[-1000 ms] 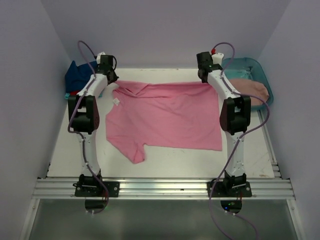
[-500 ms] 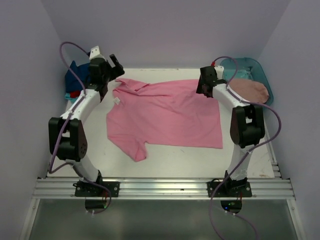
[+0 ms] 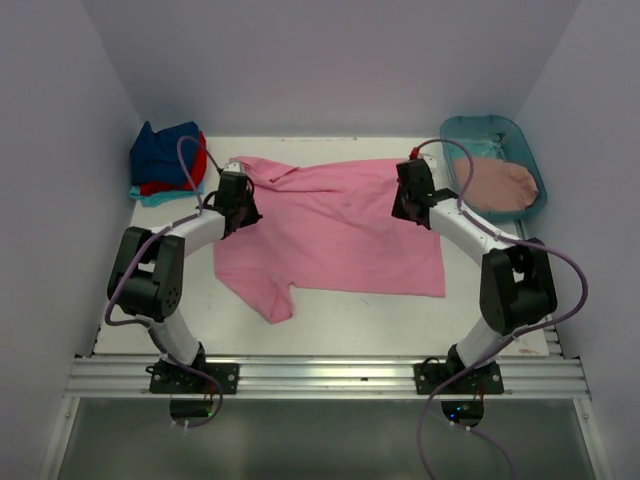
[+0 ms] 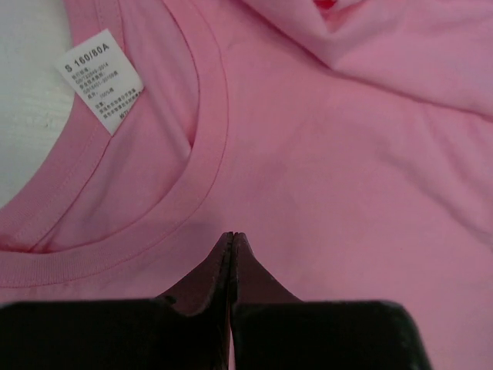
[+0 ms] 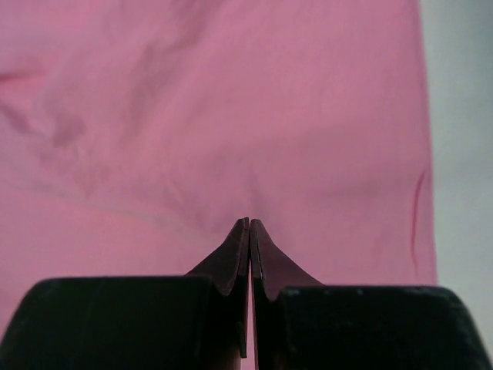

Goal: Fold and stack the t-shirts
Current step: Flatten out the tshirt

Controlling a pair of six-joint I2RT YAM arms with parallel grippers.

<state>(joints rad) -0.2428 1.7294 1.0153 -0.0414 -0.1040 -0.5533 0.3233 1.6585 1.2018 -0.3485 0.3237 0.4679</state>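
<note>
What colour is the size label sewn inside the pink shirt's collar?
White with dark print; the label shows best in the left wrist view.

Your white desk [image 3: 350, 320], bright pink t-shirt [image 3: 340, 230] spread flat across its middle, collar toward your far left, one sleeve pointing at the near edge, folded stack [image 3: 165, 160] of navy, red and turquoise shirts in the far left corner, teal tub [image 3: 500, 122] at far right

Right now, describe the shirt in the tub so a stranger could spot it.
At the far right corner of the table sits a teal tub. The dusty rose t-shirt lies bundled inside it, paler than the bright pink t-shirt spread flat mid-table.
</note>
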